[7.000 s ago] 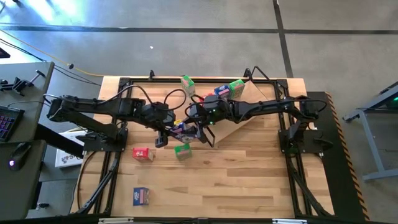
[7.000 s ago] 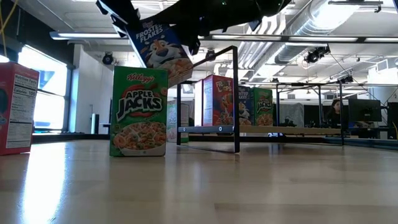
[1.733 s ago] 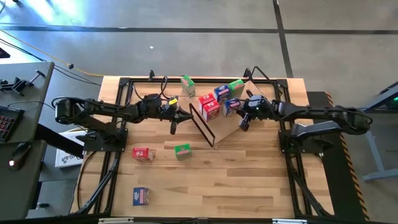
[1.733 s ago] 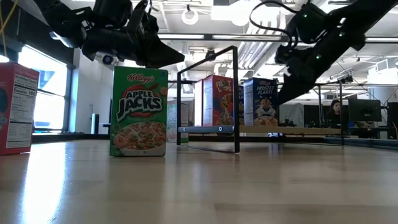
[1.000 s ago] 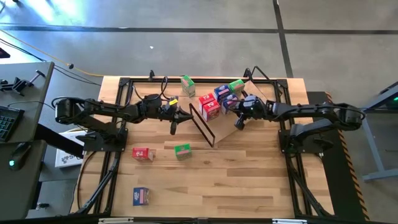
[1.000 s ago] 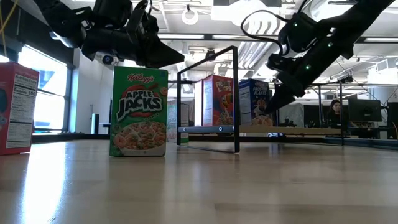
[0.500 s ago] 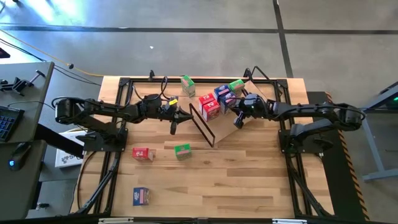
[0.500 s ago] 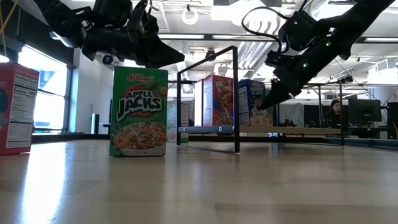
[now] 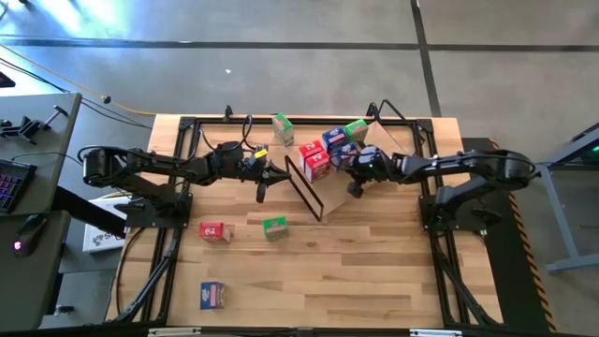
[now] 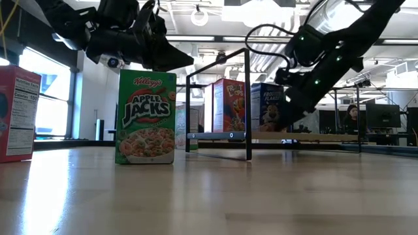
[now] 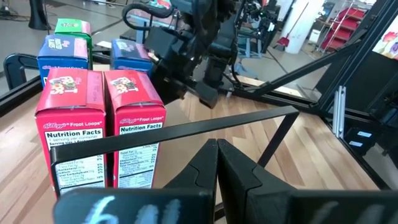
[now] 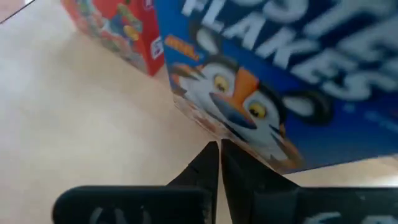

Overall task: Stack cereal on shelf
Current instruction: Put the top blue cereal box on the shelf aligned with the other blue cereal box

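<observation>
- The right gripper (image 9: 353,190) has its fingers pressed together with nothing between them; in its wrist view the tips (image 12: 216,152) sit right at the lower edge of a blue Frosted Flakes box (image 12: 267,81).
- The right arm reaches across from the table's right side, forearm low over the shelf (image 9: 370,183), wrist angled down toward the boxes.
- The left gripper (image 9: 262,194) is also closed and empty, hanging just outside the black wire frame (image 9: 304,192), the left arm stretched level from the left side.
- The cereal is split: red, blue and green boxes cluster on the slanted board, two red Froot Loops boxes (image 11: 99,124) side by side at the frame; a green Apple Jacks box (image 10: 145,116) stands on the tabletop (image 9: 374,271), with a red box (image 9: 215,231) and a blue box (image 9: 213,296) farther off.
- In the low view the right gripper's tips merge with dark background; the red box (image 10: 16,112) there is cut off at the edge.
- Whether the fingertips touch the blue box cannot be told.
</observation>
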Action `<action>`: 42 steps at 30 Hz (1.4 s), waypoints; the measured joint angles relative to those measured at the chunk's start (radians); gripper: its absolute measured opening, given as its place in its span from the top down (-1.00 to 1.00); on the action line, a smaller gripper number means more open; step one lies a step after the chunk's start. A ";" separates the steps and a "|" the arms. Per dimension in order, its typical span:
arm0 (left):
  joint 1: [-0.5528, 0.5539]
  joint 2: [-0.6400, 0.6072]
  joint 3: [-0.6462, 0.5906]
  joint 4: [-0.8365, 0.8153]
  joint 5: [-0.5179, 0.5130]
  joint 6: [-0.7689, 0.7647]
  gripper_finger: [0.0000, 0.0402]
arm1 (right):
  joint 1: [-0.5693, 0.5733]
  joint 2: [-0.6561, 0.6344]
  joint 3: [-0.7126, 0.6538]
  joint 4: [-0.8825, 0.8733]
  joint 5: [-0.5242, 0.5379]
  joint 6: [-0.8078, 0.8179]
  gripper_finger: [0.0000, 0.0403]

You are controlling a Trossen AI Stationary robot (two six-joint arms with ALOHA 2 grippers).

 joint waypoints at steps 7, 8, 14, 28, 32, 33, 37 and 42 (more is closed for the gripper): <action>0.000 0.000 0.000 -0.004 0.000 0.000 1.00 | 0.000 0.066 0.000 0.079 0.002 0.000 0.94; 0.000 0.000 0.000 -0.004 0.000 0.000 1.00 | 0.000 0.072 0.000 0.087 0.002 0.000 0.94; 0.000 0.000 0.000 -0.017 0.000 -0.006 1.00 | 0.000 0.067 0.000 0.082 0.001 -0.034 0.94; 0.000 0.000 0.000 -0.030 0.000 -0.009 1.00 | -0.011 -0.085 0.026 -0.153 0.062 -0.019 0.94; 0.000 0.000 0.000 -0.030 -0.004 -0.009 1.00 | -0.023 -0.076 0.026 -0.132 0.110 -0.017 0.94; 0.000 0.000 0.000 -0.030 -0.004 -0.009 1.00 | -0.024 -0.076 0.026 -0.120 0.106 -0.017 0.94; 0.000 0.000 0.000 -0.030 -0.005 -0.010 1.00 | -0.025 -0.076 0.026 -0.073 0.101 -0.018 0.94; 0.002 -0.002 0.000 -0.030 -0.007 -0.020 1.00 | -0.025 -0.076 0.027 -0.056 0.099 -0.018 0.94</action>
